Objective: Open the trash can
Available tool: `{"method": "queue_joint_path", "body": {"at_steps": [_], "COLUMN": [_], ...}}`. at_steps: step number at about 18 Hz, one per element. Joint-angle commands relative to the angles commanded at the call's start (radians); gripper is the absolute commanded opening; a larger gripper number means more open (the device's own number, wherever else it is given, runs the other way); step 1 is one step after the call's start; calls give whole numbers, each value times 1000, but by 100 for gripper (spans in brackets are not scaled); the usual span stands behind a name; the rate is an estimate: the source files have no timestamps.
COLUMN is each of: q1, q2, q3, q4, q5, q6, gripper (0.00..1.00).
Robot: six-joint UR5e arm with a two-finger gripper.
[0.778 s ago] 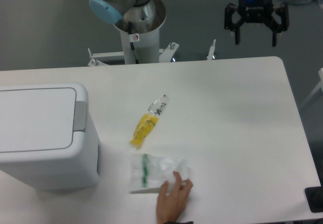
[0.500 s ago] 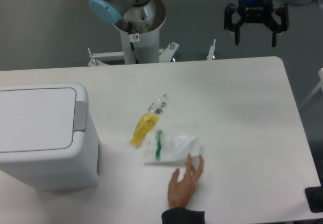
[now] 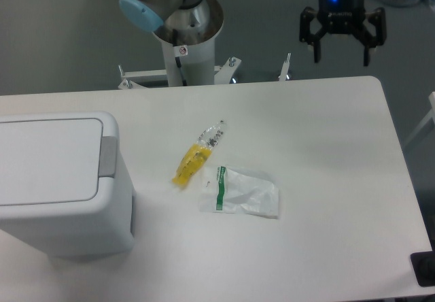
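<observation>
The bin sits at the left edge of the frame, boxy, pale grey-white, lid flat and shut, grey tab on its right side. The gripper hangs at upper right beyond the table's far edge, fingers spread, holding nothing. The hand seen earlier is gone; the clear bag now lies beside the yellow item.

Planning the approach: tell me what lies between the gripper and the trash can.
In the camera view, the yellow item on the white table lies roughly between the gripper and the trash can.
</observation>
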Motion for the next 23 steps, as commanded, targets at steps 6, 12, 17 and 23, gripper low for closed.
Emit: {"method": "queue_joint_path", "body": {"at_steps": [6,12,17,23], "q1": [-144,-282,-406,-522], "q2": [-38,-38,-60,-92], "q3": [5,34,74,100], "q4": [117,152,178,216], "q5": [3,0,-9,-37], "q6": [-457,-782,-1025,-1143], "gripper": [100,100,100,100]}}
